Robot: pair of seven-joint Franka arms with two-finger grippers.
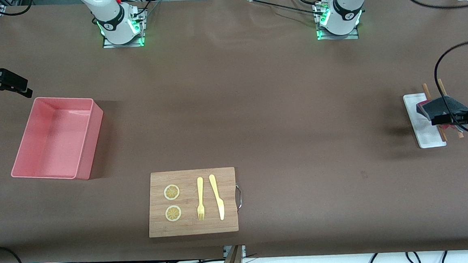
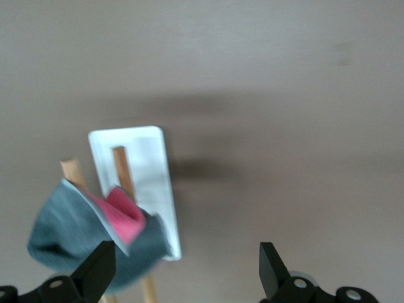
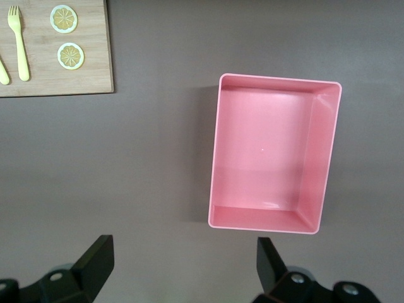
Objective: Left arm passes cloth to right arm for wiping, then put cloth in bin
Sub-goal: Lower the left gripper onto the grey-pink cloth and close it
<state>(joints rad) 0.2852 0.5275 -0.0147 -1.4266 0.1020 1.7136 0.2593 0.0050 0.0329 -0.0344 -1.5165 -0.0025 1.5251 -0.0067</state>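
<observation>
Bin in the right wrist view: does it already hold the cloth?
No. The bin shows only its bare pink floor, and the cloth lies draped over wooden sticks by the white tray.

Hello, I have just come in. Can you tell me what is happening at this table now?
Two robot arms are at the start of a cloth job. The left hand is open, over the cloth, which lies draped on two wooden sticks across a white tray at the left arm's end of the table; nothing is gripped. The right hand waits, open and holding nothing, near the pink bin, which has nothing in it. A wooden board with fork, knife and lemon slices is untouched.
</observation>
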